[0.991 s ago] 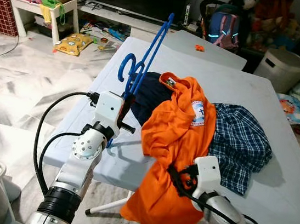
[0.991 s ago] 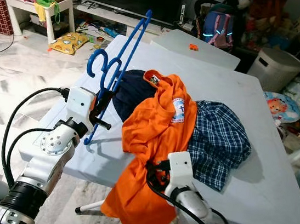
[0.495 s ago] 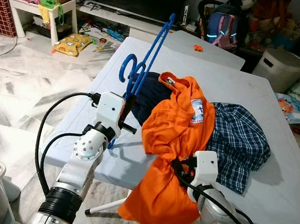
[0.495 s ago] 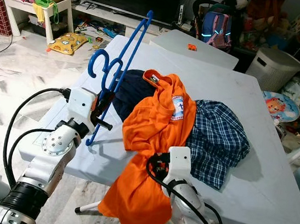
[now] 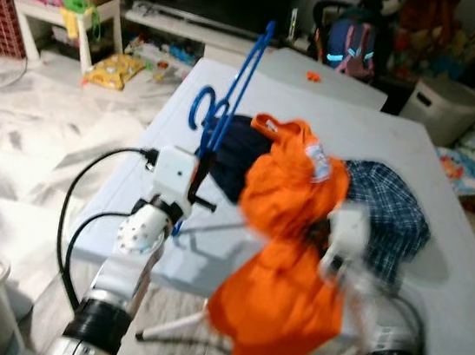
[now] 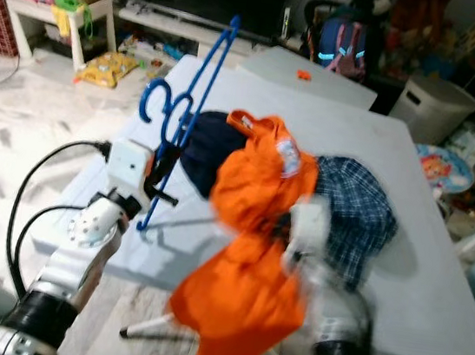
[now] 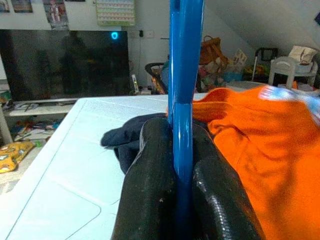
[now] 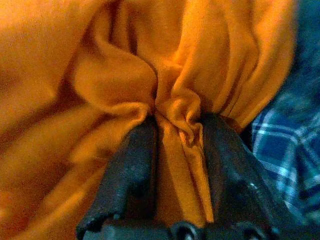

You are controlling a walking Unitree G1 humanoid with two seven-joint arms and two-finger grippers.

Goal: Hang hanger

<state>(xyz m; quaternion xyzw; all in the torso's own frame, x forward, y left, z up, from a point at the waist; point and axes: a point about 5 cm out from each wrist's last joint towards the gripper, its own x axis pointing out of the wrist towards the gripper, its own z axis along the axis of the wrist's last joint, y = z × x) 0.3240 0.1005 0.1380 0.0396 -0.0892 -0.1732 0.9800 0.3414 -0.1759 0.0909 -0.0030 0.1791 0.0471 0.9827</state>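
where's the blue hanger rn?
The blue hanger is clamped in the left gripper, held upright over the left side of the table, just beside the navy garment and orange shirt.

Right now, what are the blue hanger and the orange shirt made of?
The blue hanger looks like smooth, shiny moulded plastic: thin, stiff and evenly coloured. The orange shirt looks like soft matte knit, maybe cotton: it bunches into folds where the right gripper pinches it.
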